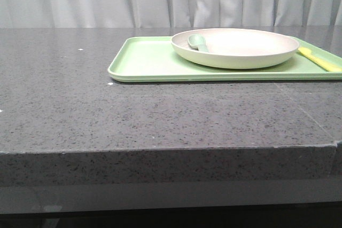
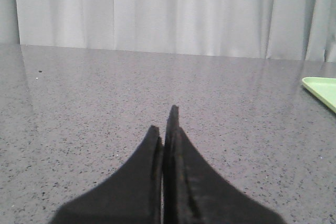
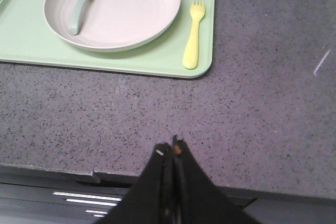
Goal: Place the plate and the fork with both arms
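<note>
Plate and fork rest on the green tray; both grippers are pressed together, holding nothing.

In the front view, the light-green tray (image 1: 144, 60) sits at upper right on the dark speckled table (image 1: 107, 121). The cream plate (image 1: 235, 48) lies on it with a muted-green spoon (image 1: 197, 41) inside its left part; the pale-yellow fork (image 1: 319, 59) lies just right of the plate. The left gripper (image 2: 164, 124) and right gripper (image 3: 169, 150) both have fingertips together.

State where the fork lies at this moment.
The fork lies flat on the green tray, just right of the plate in the front view, beside the tray's right rim and touching neither gripper.
</note>
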Tool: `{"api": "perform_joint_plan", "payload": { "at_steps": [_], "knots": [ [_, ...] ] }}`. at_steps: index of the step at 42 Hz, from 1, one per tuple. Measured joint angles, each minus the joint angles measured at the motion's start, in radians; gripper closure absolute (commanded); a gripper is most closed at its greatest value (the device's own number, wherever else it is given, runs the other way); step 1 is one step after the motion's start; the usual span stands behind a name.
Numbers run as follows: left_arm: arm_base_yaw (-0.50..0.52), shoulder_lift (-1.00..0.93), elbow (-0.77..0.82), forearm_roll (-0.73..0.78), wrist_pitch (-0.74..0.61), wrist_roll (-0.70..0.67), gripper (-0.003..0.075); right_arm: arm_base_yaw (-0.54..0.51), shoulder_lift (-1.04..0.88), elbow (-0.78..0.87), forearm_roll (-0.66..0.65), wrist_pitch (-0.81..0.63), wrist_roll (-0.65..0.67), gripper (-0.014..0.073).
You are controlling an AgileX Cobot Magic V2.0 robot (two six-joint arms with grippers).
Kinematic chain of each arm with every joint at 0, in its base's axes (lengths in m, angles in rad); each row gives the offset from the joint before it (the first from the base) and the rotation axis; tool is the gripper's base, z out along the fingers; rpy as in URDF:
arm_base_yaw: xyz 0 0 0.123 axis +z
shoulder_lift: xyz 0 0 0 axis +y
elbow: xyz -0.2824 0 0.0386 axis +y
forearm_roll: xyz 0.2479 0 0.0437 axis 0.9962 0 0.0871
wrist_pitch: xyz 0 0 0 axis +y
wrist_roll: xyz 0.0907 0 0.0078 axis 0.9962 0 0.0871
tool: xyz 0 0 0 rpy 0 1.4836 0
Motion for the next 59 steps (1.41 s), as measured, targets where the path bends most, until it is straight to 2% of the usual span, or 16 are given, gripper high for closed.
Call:
{"api": "perform_joint_plan", "payload": {
  "at_steps": [46, 52, 59],
  "knots": [
    [-0.022, 0.0, 0.0, -0.008, -0.001, -0.002, 0.0738, 0.0, -0.012, 0.014, 0.0, -0.006, 0.0, 0.0662],
    [-0.022, 0.0, 0.0, -0.008, -0.001, -0.002, 0.0738, 0.0, -0.088, 0.12, -0.019, -0.122, 0.0, 0.0662],
    [-0.022, 0.0, 0.0, -0.008, -0.001, -0.002, 0.0738, 0.0, -0.225, 0.367, -0.035, -0.418, 0.0, 0.0662]
  ]
}}
